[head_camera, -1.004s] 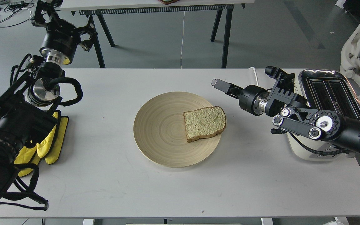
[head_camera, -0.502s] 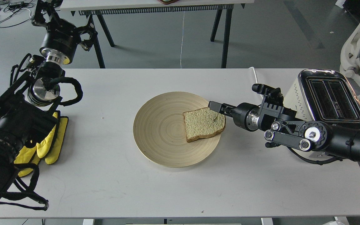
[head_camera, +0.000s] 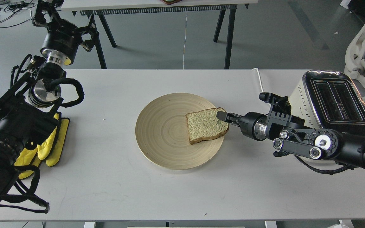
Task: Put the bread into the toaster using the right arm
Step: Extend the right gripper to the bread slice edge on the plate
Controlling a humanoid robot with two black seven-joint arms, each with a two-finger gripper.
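A slice of bread (head_camera: 205, 126) lies flat on the right side of a round wooden plate (head_camera: 157, 133) in the middle of the white table. My right gripper (head_camera: 222, 116) reaches in from the right, with one finger (head_camera: 221, 115) lying on top of the slice's right crust edge. The other finger is hidden, so I cannot tell whether it grips the bread. The toaster (head_camera: 337, 98), chrome-topped with two empty slots, stands at the table's right end behind my right arm. My left gripper (head_camera: 48, 8) is raised at the far left, dark and partly cut off.
A yellow glove (head_camera: 51, 145) lies on the table at the left under my left arm. A white cable (head_camera: 260, 80) runs along the table by the toaster. Another table's legs (head_camera: 228, 34) and a white chair (head_camera: 363, 41) stand beyond the table.
My right gripper came down and left from above the plate's right side, moved over the slice's right edge, then came further down to it. The bread and left arm have not moved.
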